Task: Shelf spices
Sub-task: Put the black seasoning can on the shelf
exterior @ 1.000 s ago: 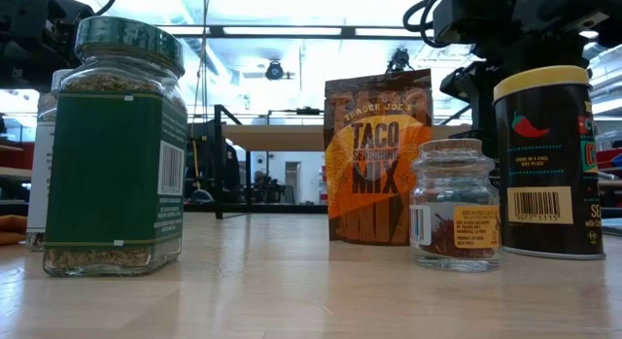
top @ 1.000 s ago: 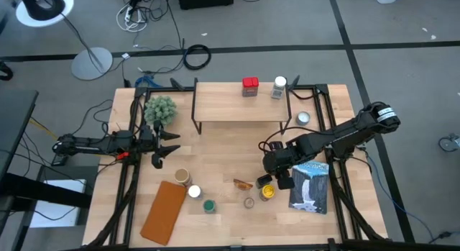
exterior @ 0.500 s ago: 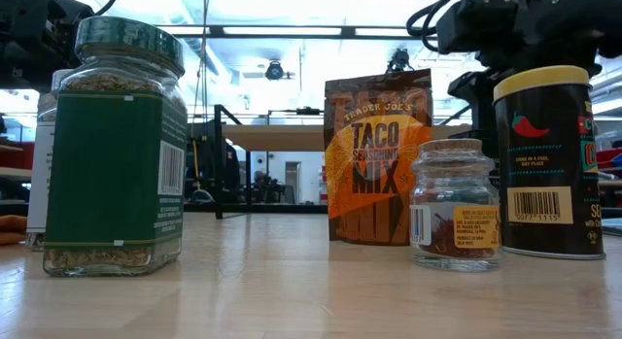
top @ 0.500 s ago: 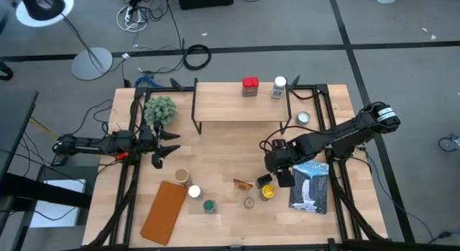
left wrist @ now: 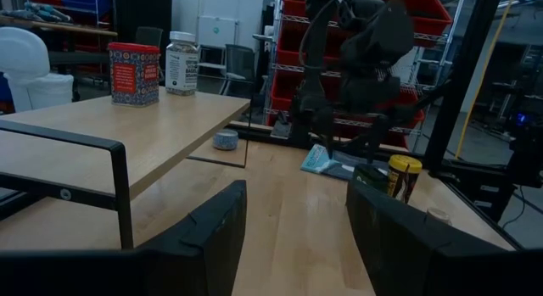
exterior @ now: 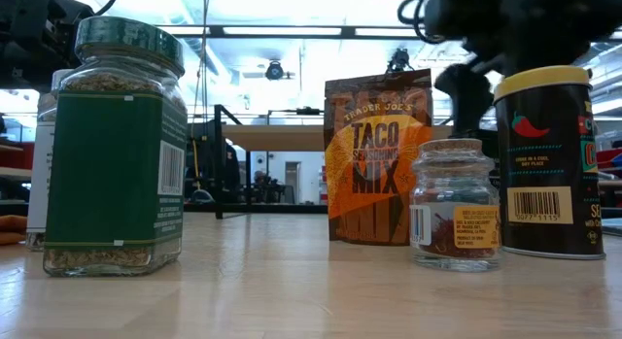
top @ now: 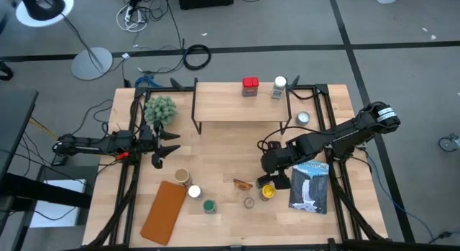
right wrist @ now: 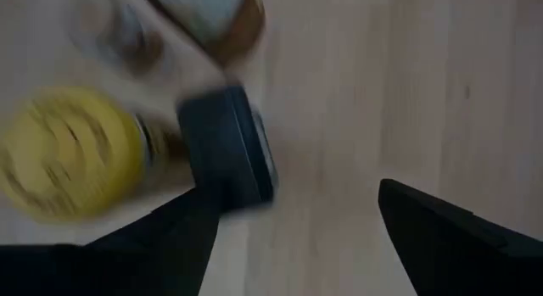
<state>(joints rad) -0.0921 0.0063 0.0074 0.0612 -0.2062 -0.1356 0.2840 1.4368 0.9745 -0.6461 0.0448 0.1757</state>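
The shelf [top: 241, 107] holds a red tin [top: 249, 85] and a white-lidded jar [top: 279, 87]. My right gripper [top: 269, 178] is open and points down at the near right, just above a yellow-lidded tin [top: 267, 192] and a black box [right wrist: 226, 148]. The box stands close to one finger [right wrist: 170, 232]. An amber packet [top: 243, 183], a small cork-topped jar [top: 249, 203], a green-lidded jar [top: 209, 206], a white-lidded jar [top: 194, 192] and a tan-lidded jar [top: 181, 177] stand on the table nearby. My left gripper [top: 167, 147] waits open at the table's left. My right gripper's fingers stand apart, with the black box's lower end [right wrist: 229, 194] right beside the tip of one of them. Whether that finger touches the box, I cannot tell. The box rests on the table next to the yellow lid [right wrist: 64, 152].
A blue-and-white flat packet [top: 309, 186] lies right of my right gripper. A silver round tin [top: 303, 118] sits by the shelf's right leg. A brown flat pouch [top: 164, 211] lies at the near left and a green plant [top: 160, 109] at the far left.
My right gripper has opened where it hangs over the yellow-lidded tin and the black box. The jars and the packet on the table have stayed where they were.
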